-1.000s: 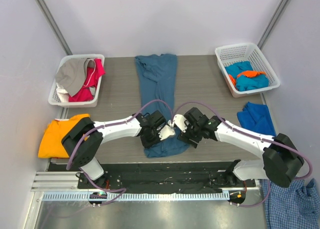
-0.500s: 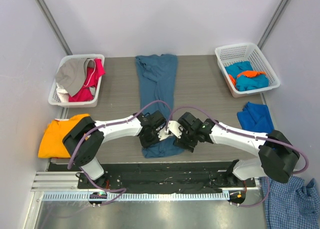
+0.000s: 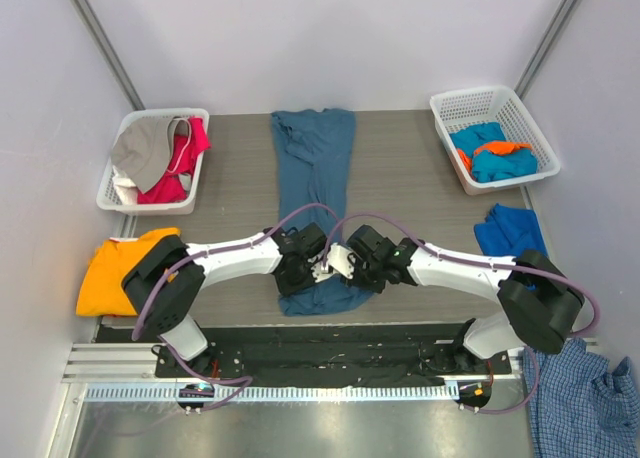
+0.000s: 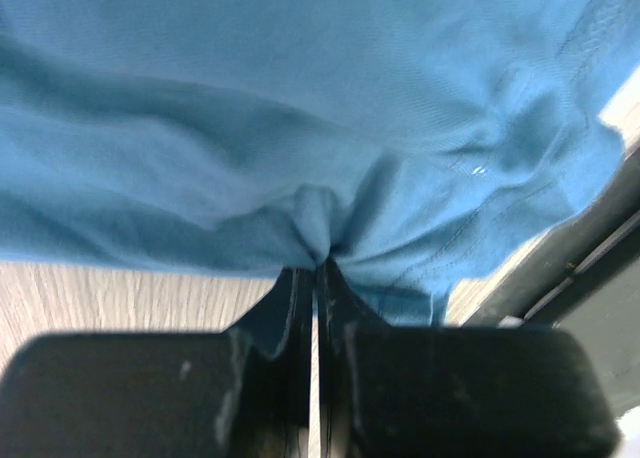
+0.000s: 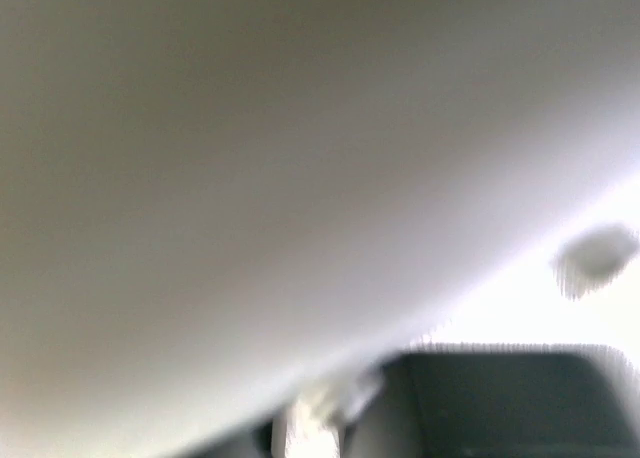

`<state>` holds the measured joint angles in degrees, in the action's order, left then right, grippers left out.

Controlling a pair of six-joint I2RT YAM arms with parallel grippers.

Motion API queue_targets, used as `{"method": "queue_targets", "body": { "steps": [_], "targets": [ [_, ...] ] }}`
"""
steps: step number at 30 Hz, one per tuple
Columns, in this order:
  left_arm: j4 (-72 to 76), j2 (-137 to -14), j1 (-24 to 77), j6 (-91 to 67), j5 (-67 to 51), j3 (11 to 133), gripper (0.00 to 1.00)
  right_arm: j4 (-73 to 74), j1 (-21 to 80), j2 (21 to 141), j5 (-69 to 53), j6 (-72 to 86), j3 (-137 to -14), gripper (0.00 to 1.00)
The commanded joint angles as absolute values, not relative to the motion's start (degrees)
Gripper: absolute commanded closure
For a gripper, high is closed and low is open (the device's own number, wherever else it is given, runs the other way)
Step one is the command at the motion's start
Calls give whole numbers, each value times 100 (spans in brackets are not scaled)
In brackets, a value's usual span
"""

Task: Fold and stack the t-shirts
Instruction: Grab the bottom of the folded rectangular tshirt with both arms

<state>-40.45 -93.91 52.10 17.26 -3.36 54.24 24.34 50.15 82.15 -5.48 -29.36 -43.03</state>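
A long dark teal-blue t-shirt [image 3: 312, 168] lies lengthwise down the middle of the table, its near end bunched at the front edge. My left gripper [image 3: 299, 271] sits on that near end. In the left wrist view the left gripper [image 4: 318, 270] is shut, pinching a fold of the teal fabric [image 4: 300, 128]. My right gripper [image 3: 352, 266] is pressed close beside the left one over the same end of the shirt. The right wrist view is a pale blur from something very near the lens, so its jaws are hidden. An orange t-shirt [image 3: 118, 270] lies at the far left.
A white basket [image 3: 108, 193] at back left holds grey and red tees. Another white basket [image 3: 448, 103] at back right holds turquoise and orange ones. A blue tee [image 3: 512, 234] lies on the right of the table. A checked shirt [image 3: 585, 406] hangs off the near right corner.
My right arm has swung left and come up against the left gripper over the shirt's near end. The left gripper has stayed pinched on the fabric, shifting slightly left.
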Motion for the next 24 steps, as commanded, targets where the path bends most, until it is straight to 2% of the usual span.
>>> {"method": "queue_targets", "body": {
  "steps": [1,3,13,19,24],
  "targets": [
    [-3973,-9308,5238,1934,-229,5071,100,2786,5027,8332,-361,-2927,-4254,94],
    [-3999,-9124,5229,1942,-176,5019,100,2908,5027,8218,-369,-2892,-4298,99],
    [-4245,-8166,5229,1951,-184,4834,100,3848,5159,7682,-677,-2655,-4877,99],
    [-4307,-7630,5229,1995,-132,4817,100,4069,5326,7392,-466,-2540,-5176,99],
    [-4175,-7085,5221,2127,430,4764,100,4017,5317,7260,-27,-2689,-5300,99]
  ]
}}
